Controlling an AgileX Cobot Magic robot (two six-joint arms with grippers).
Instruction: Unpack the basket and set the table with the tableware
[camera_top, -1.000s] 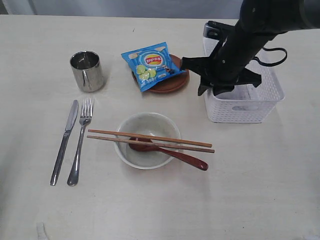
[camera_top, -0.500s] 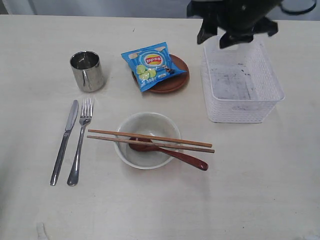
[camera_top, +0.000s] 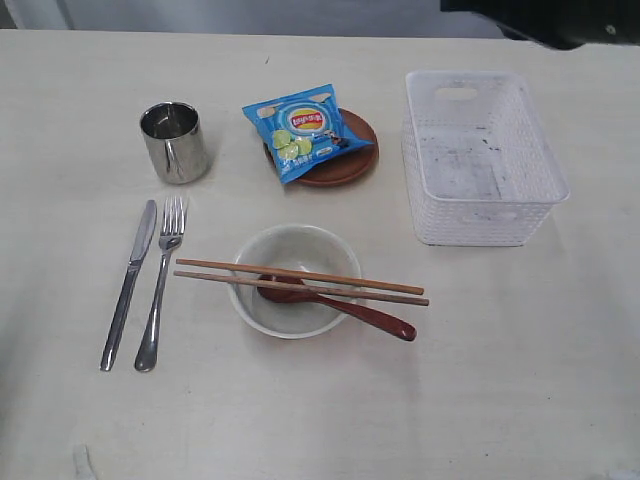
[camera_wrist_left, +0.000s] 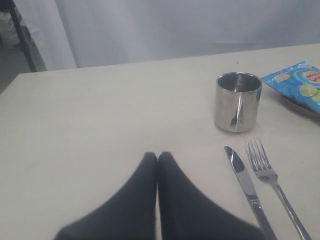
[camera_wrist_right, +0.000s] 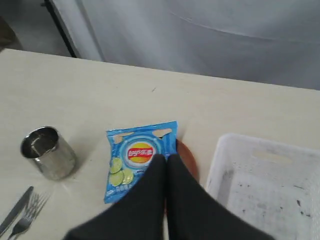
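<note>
Basket check: the white plastic lattice-sided basket (camera_top: 487, 215) stands on the right of the pale cream table (camera_top: 500, 400), long axis running from the near edge toward the far edge. Its floor shows only dark scuffs, with no item inside.

- Right gripper (camera_wrist_right: 166, 157): jaws pressed tip to tip, holding nothing, raised high, with the blue snack bag (camera_top: 305, 130) ahead and the basket just beside. This is the nearer arm to the basket.
- Left gripper (camera_wrist_left: 157, 156): jaws also together and empty, well above the table, with the shiny steel cup (camera_wrist_left: 238, 101) ahead.

Tableware, all out on the table:
- Steel knife (camera_top: 128, 285) and steel fork (camera_top: 160, 290) lie side by side, below the cup.
- The pale whitish bowl (camera_top: 290, 232) sits in the centre, with two wooden chopsticks (camera_top: 300, 280) laid across its rim.
- The reddish-brown wooden spoon (camera_top: 375, 318) has its bowl end inside the bowl and its handle over the rim.
- The small brown plate (camera_top: 350, 170) is mostly covered by the bag.

Judgement: unpacking looks finished. No pick remains and nothing obstructs either arm.
</note>
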